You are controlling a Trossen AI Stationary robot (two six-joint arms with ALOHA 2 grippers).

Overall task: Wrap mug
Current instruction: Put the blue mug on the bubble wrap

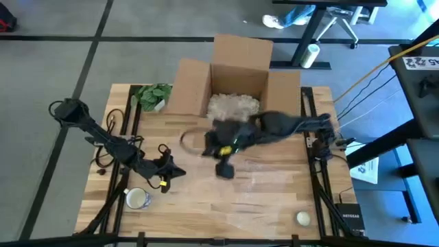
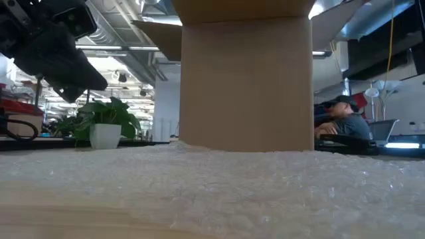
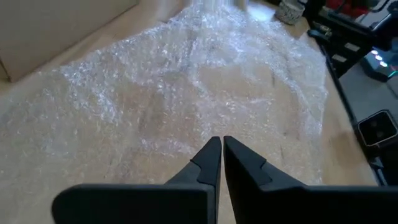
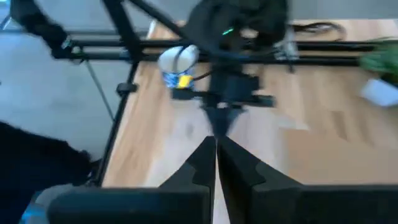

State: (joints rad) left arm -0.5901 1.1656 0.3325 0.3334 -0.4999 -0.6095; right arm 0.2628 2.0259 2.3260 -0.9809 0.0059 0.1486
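clear bubble wrap [image 3: 205, 81] lies spread flat on the table's middle, while the mug [image 1: 137, 198] stands bare near the left front corner, so wrapping has not begun. left pincer [image 1: 167, 174], just beside the mug, and right pincer [image 4: 216, 149] over the wrap are both pressed closed, empty.

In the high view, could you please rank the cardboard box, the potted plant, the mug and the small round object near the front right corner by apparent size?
1. Cardboard box
2. Potted plant
3. Mug
4. Small round object
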